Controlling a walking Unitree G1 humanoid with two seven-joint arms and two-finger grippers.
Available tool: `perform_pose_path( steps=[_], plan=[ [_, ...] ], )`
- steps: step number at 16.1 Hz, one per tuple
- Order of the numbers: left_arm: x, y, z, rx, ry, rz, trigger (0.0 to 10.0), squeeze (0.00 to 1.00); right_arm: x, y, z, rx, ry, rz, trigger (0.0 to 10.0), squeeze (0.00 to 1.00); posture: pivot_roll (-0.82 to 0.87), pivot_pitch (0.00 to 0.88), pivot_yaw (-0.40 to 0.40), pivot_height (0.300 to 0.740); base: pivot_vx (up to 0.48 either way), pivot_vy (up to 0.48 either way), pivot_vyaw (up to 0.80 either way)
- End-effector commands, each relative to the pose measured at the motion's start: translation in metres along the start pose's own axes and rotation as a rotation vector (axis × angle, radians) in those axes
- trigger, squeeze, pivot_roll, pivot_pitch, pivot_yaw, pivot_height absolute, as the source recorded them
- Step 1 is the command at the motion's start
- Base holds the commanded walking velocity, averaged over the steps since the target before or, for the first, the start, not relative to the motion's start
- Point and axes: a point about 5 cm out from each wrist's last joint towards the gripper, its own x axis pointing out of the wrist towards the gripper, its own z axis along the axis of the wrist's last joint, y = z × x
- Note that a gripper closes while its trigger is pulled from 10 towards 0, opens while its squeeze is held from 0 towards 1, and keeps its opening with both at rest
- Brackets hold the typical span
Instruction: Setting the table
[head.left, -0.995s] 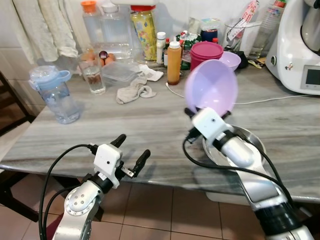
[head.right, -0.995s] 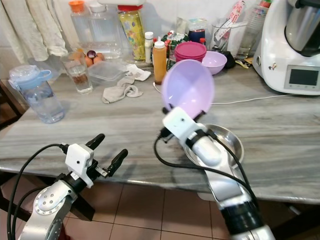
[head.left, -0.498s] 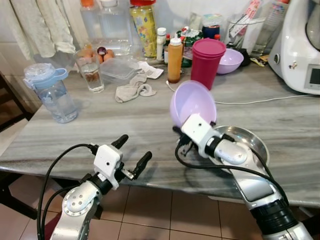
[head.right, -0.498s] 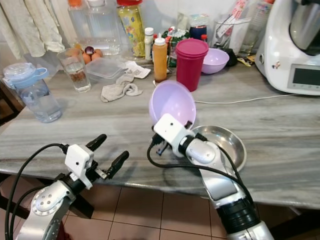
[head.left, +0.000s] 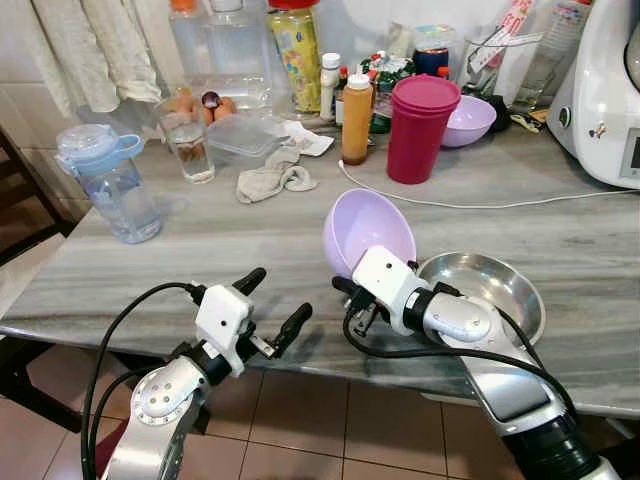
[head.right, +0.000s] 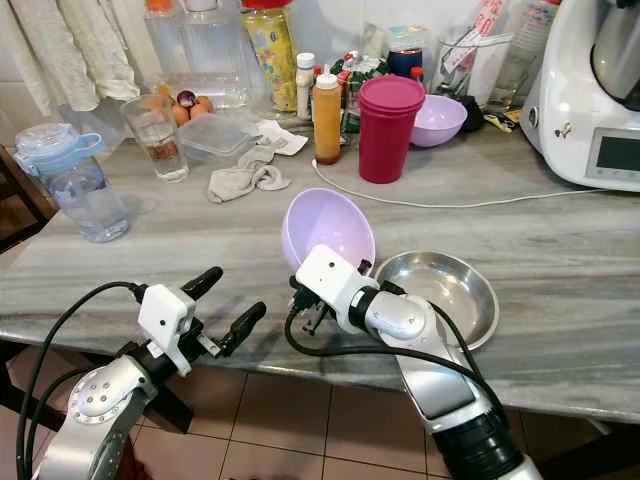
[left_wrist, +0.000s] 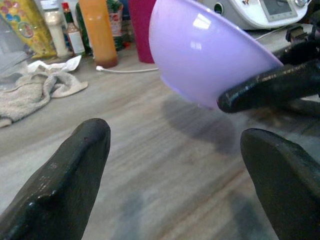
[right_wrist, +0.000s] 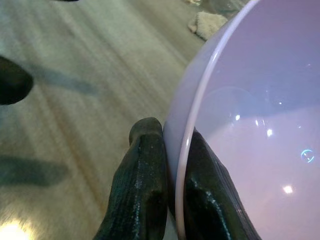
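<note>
1. A glossy, pale lilac bowl (head.left: 368, 232) sits tilted at the centre of the frame, just above the grey worktop (head.left: 200, 250).
2. The right tool (right_wrist: 167, 170) pinches its rim.
3. The left tool (head.left: 275, 305), lower left, is spread open and empty.
4. The steel bowl (head.left: 495, 290) is partly hidden by the right arm.

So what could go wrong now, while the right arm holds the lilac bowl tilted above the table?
1. The right gripper pinches only the rim of the lilac plastic bowl, which hangs tilted; it may slip or swing out.
2. The round steel dish lies just beside it; the bowl may knock it while going down.
3. The spot is near the edge of the grey marble table, with the open left gripper close.
</note>
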Motion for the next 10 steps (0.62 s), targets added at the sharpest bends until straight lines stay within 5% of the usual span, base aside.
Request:
perform_pose_path(
  steps=[1,8,10],
  plan=[
    [0.0019,0.0003,0.0060,0.009,-0.009,-0.007,10.0,0.00,-0.0011,0.0058,0.0068,-0.017,-0.013,0.037,10.0,0.00,-0.22,0.090,0.076,0.740,0.000,0.000,0.00],
    [0.0012,0.0004,0.0060,0.000,0.002,-0.023,10.0,0.00,-0.0065,0.0128,0.0036,0.018,0.060,0.104,10.0,0.00,-0.22,0.086,0.080,0.740,0.000,0.000,0.00],
    [0.0013,-0.0016,0.0055,-0.013,-0.001,-0.051,10.0,0.00,-0.0072,0.0124,0.0009,0.022,0.077,0.101,10.0,0.14,-0.23,0.087,0.081,0.740,0.000,0.000,0.00]
  ],
)
